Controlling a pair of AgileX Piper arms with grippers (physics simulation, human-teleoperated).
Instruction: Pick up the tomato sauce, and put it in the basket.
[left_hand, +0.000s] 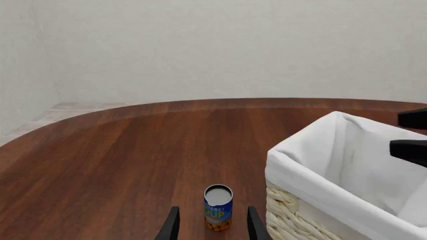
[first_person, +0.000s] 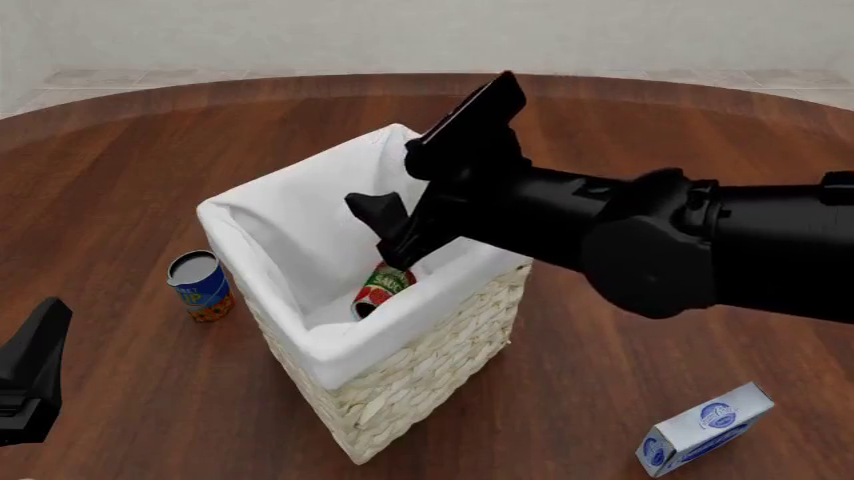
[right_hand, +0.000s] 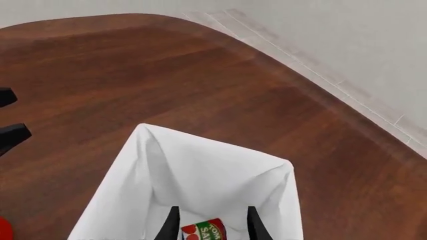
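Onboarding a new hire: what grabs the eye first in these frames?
The black right arm reaching over the tall pale wicker basket with white cloth liner at table centre, its right gripper over the opening above the small red tomato sauce can with green label inside the liner. Next, the blue-and-orange can standing left of the basket, and the blue-and-white carton lying front right.

Tomato sauce (first_person: 384, 284) tilted inside basket (first_person: 400, 380)

The right hand (first_person: 387, 235) hides the top of the tomato sauce (first_person: 384, 286).
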